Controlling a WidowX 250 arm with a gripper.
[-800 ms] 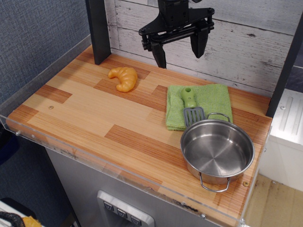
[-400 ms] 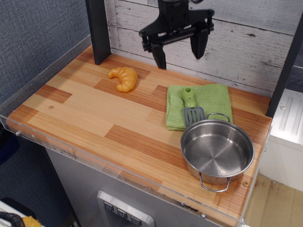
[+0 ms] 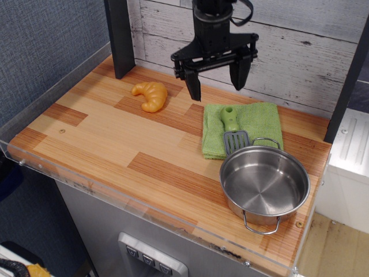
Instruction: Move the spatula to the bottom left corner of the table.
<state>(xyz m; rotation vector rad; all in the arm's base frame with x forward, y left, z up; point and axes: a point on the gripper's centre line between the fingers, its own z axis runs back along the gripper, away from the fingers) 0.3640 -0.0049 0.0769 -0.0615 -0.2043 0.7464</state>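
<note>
The spatula (image 3: 233,128) lies on a green cloth (image 3: 259,122) at the right of the table (image 3: 115,138). Its light-green handle points to the back and its grey slotted blade touches the rim of a steel pot (image 3: 264,186). My gripper (image 3: 217,82) hangs open and empty in the air above the back edge of the cloth, just behind the handle's end. The jaws stand wide apart, pointing down.
A toy croissant (image 3: 151,95) lies at the back left of the table. A dark post (image 3: 120,37) stands at the back left corner. The clear acrylic rim (image 3: 86,187) runs along the front and right edges. The plank wall is right behind the gripper.
My gripper has come down toward the spatula's handle, still open. The spatula, cloth, pot and croissant have not moved.
</note>
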